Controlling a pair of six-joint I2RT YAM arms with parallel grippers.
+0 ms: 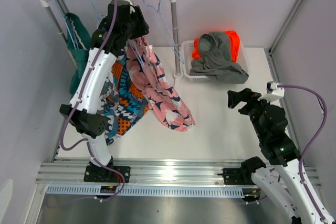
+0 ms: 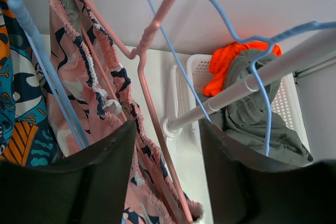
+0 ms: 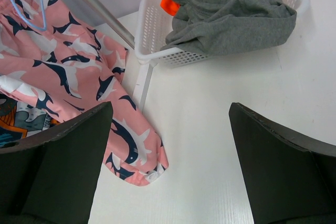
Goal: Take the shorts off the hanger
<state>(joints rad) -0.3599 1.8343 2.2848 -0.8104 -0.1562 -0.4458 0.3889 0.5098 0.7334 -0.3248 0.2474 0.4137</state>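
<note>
Bright, even light; faint shadows; glare on aluminium rail [image 1: 173,172]; wrist-view jaws dark, slightly soft.

From above, the left arm [image 1: 97,72] covers much of the blue print shorts [image 1: 126,106] and part of the teal shorts [image 1: 79,51], and the left gripper [image 2: 165,182] is visible beside its own wrist. The orange shorts [image 1: 232,39] sit mostly buried under the grey shorts [image 1: 218,61]. On the right wrist view, the pink shorts [image 3: 68,72] run off the left edge and the basket [image 3: 153,30] off the top.
</note>
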